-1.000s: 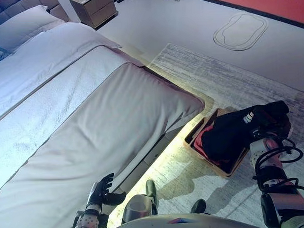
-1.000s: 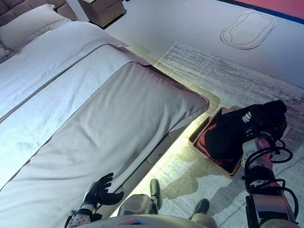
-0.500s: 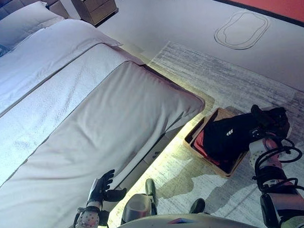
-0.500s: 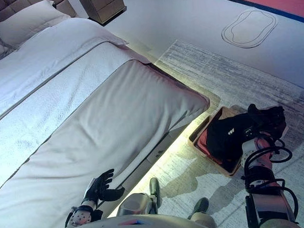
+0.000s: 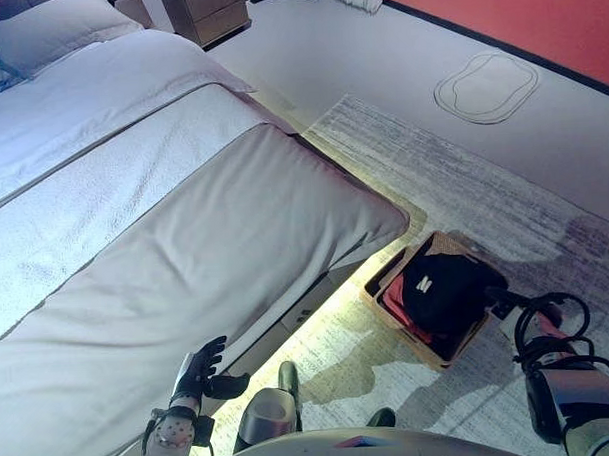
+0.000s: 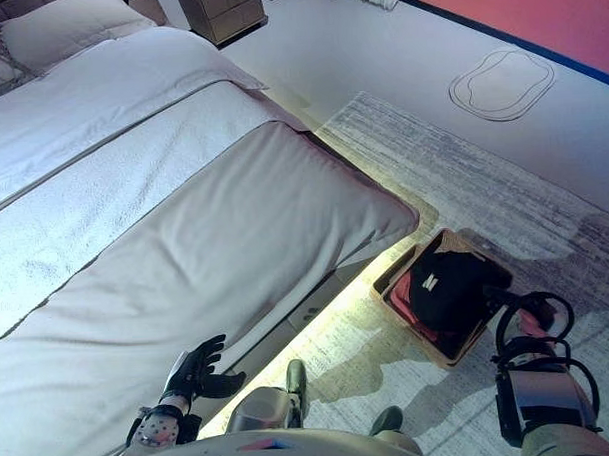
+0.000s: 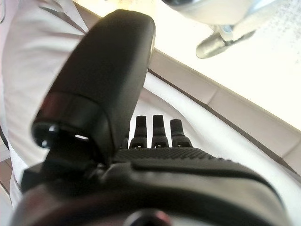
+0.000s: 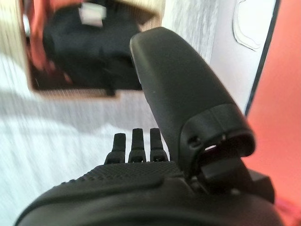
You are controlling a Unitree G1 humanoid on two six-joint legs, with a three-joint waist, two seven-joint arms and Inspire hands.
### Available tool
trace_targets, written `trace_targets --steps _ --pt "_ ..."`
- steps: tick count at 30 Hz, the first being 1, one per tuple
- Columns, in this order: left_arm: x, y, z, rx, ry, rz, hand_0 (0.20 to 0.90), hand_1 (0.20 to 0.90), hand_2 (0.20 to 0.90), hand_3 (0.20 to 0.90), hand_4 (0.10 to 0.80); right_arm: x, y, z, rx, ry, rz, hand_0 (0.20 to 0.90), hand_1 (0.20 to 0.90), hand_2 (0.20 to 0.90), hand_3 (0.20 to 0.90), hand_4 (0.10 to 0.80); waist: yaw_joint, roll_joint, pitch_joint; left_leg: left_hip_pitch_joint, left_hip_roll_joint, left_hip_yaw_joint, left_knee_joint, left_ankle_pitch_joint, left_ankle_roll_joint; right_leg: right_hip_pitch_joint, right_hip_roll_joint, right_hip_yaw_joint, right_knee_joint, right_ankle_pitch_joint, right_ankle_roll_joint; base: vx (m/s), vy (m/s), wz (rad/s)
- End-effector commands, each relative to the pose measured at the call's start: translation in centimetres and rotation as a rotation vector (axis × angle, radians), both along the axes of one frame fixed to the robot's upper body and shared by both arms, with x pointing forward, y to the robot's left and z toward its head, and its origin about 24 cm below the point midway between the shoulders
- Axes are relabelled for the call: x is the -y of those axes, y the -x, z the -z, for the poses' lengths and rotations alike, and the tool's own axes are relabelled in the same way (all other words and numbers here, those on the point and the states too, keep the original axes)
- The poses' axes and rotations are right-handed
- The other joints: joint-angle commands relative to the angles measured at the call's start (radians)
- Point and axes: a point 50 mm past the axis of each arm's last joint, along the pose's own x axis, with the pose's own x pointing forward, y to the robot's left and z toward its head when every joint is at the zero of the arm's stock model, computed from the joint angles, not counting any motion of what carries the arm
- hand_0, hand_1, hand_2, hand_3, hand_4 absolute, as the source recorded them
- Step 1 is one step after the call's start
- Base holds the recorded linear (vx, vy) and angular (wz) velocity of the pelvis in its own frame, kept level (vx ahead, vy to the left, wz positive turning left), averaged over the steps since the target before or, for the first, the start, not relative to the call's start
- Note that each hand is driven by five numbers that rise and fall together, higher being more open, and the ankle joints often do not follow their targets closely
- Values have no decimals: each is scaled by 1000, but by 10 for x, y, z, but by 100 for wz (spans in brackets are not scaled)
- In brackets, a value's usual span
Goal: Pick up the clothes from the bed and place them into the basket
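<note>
A woven basket (image 5: 453, 245) stands on the rug beside the foot of the bed. A black garment (image 5: 442, 288) lies bunched in it on top of a red garment (image 5: 394, 303). My right hand (image 5: 501, 302) hovers just right of the basket, open and empty; the right wrist view shows its straight fingers (image 8: 136, 143) with the black garment (image 8: 89, 47) beyond them. My left hand (image 5: 197, 370) is open at the near edge of the bed (image 5: 186, 262), its fingers (image 7: 155, 134) straight above the grey cover. No clothes show on the bed.
A pillow (image 5: 57, 21) lies at the head of the bed and a nightstand (image 5: 212, 11) stands behind it. A grey rug (image 5: 463, 172) covers the floor around the basket. A white oval mat (image 5: 485, 84) lies near the red wall.
My right hand has let go of the black garment, which now lies in the basket, and has moved down and back toward me. The camera has shifted a little. The left hand stays put.
</note>
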Motion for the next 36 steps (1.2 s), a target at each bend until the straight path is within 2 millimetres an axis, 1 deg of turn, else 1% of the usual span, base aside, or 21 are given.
trace_targets --steps 1,4,6,9,11,12,13,14,15,16,18,20,22,24,25,26,29,32,34,36 --pt "-7 -19 -10 55 -27 55 900 900 900 900 800 42 -30 -81 8 381 -58 900 900 900 900 800 33 -10 -74 -84 -22 -71 -21 -10 -37 13 0 -32 43 -50 32 -17 12 4" --pt "-9 -19 -12 57 -27 52 900 900 900 900 800 41 -35 -89 -15 448 -77 900 900 900 900 800 34 -7 -71 -78 -30 -79 -24 -15 -30 5 -2 -26 50 -51 35 -6 13 6" --pt "-10 -19 -12 57 -25 50 900 900 900 900 800 40 -35 -87 -11 446 -90 900 900 900 900 800 32 -7 -70 -76 -33 -80 -24 -17 -29 3 -2 -24 52 -51 36 -1 8 2" --pt "-11 -15 -11 58 -20 38 900 900 900 900 800 32 -33 -72 -1 393 -135 900 900 900 900 800 24 -9 -72 -65 -35 -78 -27 -24 -25 1 -1 -16 52 -51 38 0 0 0" --pt "-10 -13 -10 56 -18 36 900 900 900 900 800 23 -29 -56 -12 345 -173 900 900 900 900 800 19 -15 -74 -60 -34 -76 -29 -28 -24 0 -1 -10 51 -52 40 0 0 0" --pt "-10 -12 -10 56 -18 35 900 900 900 900 800 22 -28 -54 -16 340 -178 900 900 900 900 800 18 -15 -75 -60 -34 -76 -29 -29 -23 0 -1 -10 51 -52 40 0 0 0" --pt "-9 -11 -10 57 -14 28 900 900 900 900 800 14 -21 -36 -43 302 -217 900 900 900 900 800 12 -19 -77 -57 -32 -73 -30 -32 -22 -2 -1 -6 53 -53 41 0 0 0" --pt "-8 -11 -10 57 -11 26 900 900 900 900 800 9 -14 -24 -59 271 -233 900 900 900 900 800 9 -21 -78 -54 -30 -70 -30 -34 -20 -3 -1 -4 55 -53 42 0 0 0" --pt "-7 -11 -9 58 -7 22 900 900 900 900 800 1 -2 -6 -90 230 -266 900 900 900 900 800 3 -26 -80 -49 -28 -66 -30 -38 -18 -4 -2 -1 59 -54 43 0 0 0" --pt "-6 -11 -9 59 -4 22 900 900 900 900 800 -4 8 6 -110 210 -290 900 900 900 900 800 -1 -28 -81 -46 -26 -62 -30 -41 -16 -5 -2 2 60 -54 44 0 0 0" --pt "-3 -10 -8 61 5 23 900 900 900 900 800 -23 30 36 -157 121 -330 900 900 900 900 800 -9 -35 -85 -38 -23 -57 -30 -46 -11 -5 -2 9 64 -54 45 -15 10 0" --pt "-1 -9 -6 53 20 12 900 900 900 900 800 -46 56 66 -248 38 -407 900 900 900 900 800 -23 -42 -90 -25 -20 -48 -30 -53 -9 -4 -2 18 68 -51 47 -23 15 -4" --pt "3 -10 -5 45 36 30 900 900 900 900 800 -68 80 89 -276 -86 -406 900 900 900 900 800 -34 -48 -91 -13 -17 -44 -30 -57 -4 -3 -4 26 77 -51 48 -13 12 -7" --pt "7 -10 -4 43 46 41 900 900 900 900 800 -87 102 106 -310 -222 -399 900 900 900 900 800 -49 -51 -93 0 -15 -39 -30 -62 -2 -3 -4 37 86 -52 47 -8 18 -5" --pt "9 -11 -3 42 51 42 900 900 900 900 800 -92 110 111 -315 -266 -381 900 900 900 900 800 -54 -51 -94 4 -14 -35 -30 -63 -2 -3 -4 40 87 -51 48 -14 34 -6" --pt "12 -12 -2 37 68 47 900 900 900 900 800 -103 126 120 -355 -352 -382 900 900 900 900 800 -65 -51 -96 11 -13 -29 -30 -66 0 -3 -3 48 89 -50 47 -12 38 -6" --pt "18 -14 0 27 98 56 900 900 900 900 800 -115 151 130 -429 -439 -379 900 900 900 900 800 -87 -52 -101 26 -11 -19 -30 -75 2 -5 -2 70 89 -47 48 -16 39 -15" --pt "20 -12 3 8 135 30 900 900 900 900 800 -126 168 136 -509 -500 -456 900 900 900 900 800 -111 -51 -105 36 -9 -7 -30 -78 1 -9 0 91 88 -46 47 -22 44 -21" --pt "20 -12 5 -8 148 22 900 900 900 900 800 -135 174 139 -536 -525 -491 900 900 900 900 800 -126 -51 -109 40 -10 -3 -30 -81 1 -12 1 103 88 -46 47 -13 52 -14" --pt "20 -9 7 -35 156 8 900 900 900 900 800 -139 180 140 -588 -507 -513 900 900 900 900 800 -142 -48 -115 43 -9 1 -30 -83 0 -16 2 116 89 -49 48 -5 49 -15"
